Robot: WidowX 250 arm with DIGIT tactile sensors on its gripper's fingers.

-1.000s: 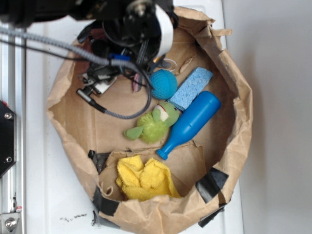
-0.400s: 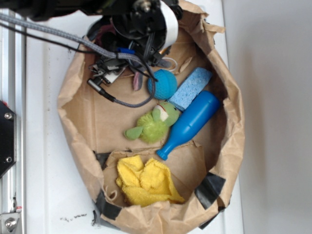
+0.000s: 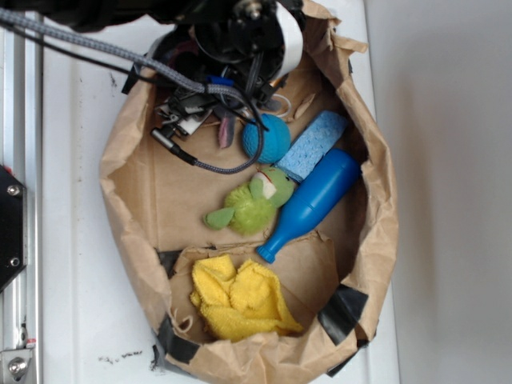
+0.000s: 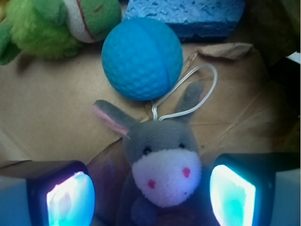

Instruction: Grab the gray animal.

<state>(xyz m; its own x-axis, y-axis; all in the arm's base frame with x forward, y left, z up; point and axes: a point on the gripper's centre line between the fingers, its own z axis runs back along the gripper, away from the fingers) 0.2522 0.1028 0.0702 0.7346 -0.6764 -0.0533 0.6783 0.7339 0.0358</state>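
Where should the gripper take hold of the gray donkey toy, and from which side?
Probably at the head: the gray donkey toy lies face up between the open gripper fingers, so closing on its cheeks from straight above suits. The ears are thin and floppy, and the blue ball touches its loop.

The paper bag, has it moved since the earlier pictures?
Yes. The paper bag's left edge has shifted rightward, away from the metal rail on the left.
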